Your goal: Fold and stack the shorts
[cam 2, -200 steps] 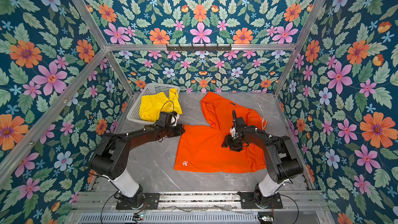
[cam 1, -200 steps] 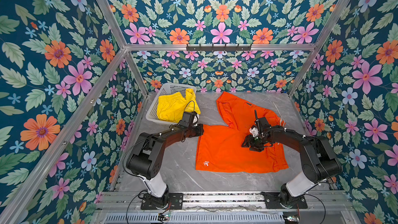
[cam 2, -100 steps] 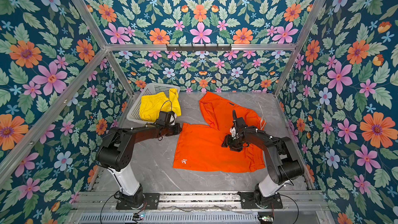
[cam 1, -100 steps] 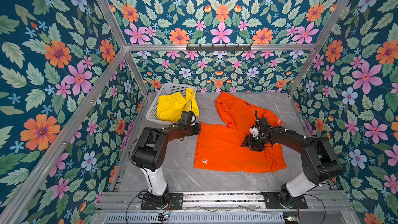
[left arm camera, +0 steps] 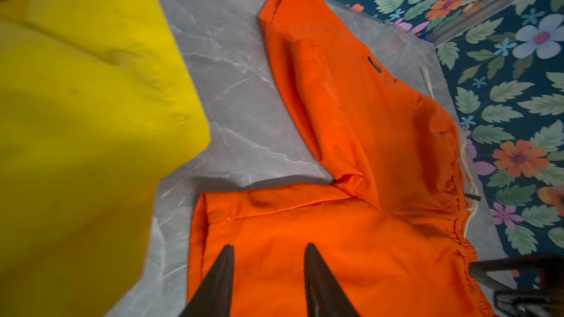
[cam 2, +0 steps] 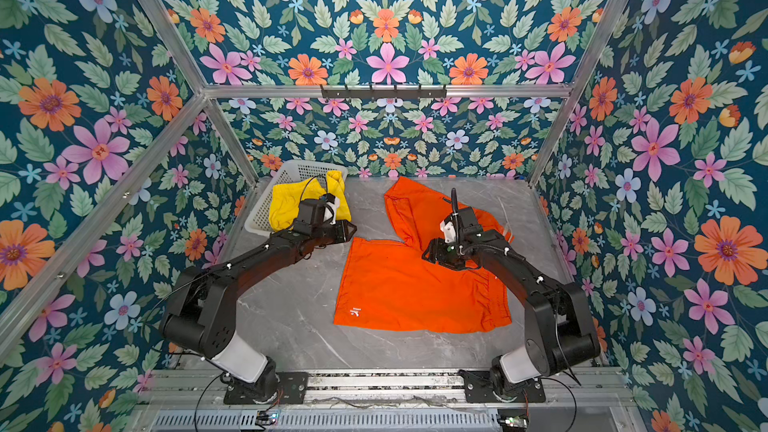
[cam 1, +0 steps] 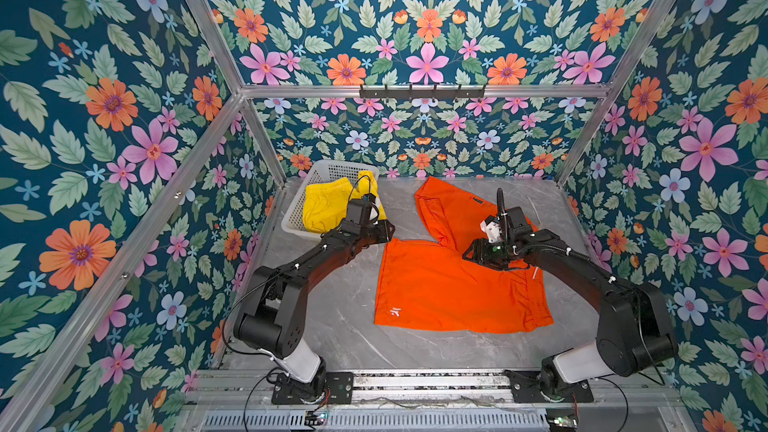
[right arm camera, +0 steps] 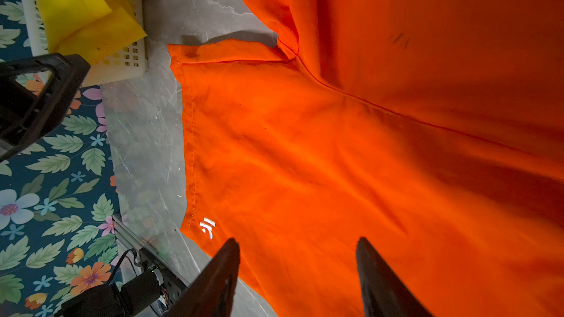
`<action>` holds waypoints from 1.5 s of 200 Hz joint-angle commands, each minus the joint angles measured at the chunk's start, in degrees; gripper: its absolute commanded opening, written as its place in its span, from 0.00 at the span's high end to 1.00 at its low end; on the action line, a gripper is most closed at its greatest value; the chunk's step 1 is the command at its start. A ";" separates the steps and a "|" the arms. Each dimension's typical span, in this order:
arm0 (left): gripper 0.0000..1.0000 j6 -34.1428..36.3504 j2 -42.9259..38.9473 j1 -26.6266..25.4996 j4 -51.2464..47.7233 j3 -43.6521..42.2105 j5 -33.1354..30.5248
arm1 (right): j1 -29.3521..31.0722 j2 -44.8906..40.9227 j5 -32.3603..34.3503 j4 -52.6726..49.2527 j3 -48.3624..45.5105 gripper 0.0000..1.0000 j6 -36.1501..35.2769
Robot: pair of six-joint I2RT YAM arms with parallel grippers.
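The orange shorts (cam 1: 449, 292) (cam 2: 415, 288) lie spread on the grey marble table. One leg lies flat toward the front with a small white logo (right arm camera: 207, 227), and the other points to the back. My left gripper (cam 1: 384, 232) (left arm camera: 268, 245) is open just over the flat leg's far left corner, with nothing between its fingers. Over the middle of the orange shorts (right arm camera: 335, 147) hovers my right gripper (cam 1: 471, 253) (right arm camera: 297, 239), open and empty. The yellow shorts (cam 1: 328, 207) (left arm camera: 76, 117) sit crumpled in the white basket (cam 1: 297, 218).
The basket (cam 2: 259, 218) stands at the back left corner, close behind my left wrist. A white drawstring (left arm camera: 427, 83) trails from the waistband at the right. Floral walls and aluminium posts enclose the table on three sides. A hook rail (cam 1: 422, 91) hangs on the back wall.
My left gripper was shut on the orange leg's corner, drew it slightly left, and has now opened and let it go. The right gripper has risen, open.
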 commanded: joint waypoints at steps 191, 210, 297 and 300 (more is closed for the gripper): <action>0.62 -5.86 -7.57 -5.63 -2.78 -21.52 -3.25 | 0.76 -4.40 0.35 -3.91 -15.08 0.39 1.93; 0.57 -4.28 -8.09 -5.63 -4.49 -16.18 -3.62 | 0.76 -5.68 0.96 -3.74 -10.47 0.39 1.43; 0.42 0.78 19.57 -5.63 -4.92 24.75 -2.27 | 0.76 16.61 4.36 9.38 15.40 0.40 0.30; 0.42 0.60 20.44 -5.63 -4.91 25.84 -2.21 | 0.76 17.53 4.45 9.49 16.27 0.40 0.14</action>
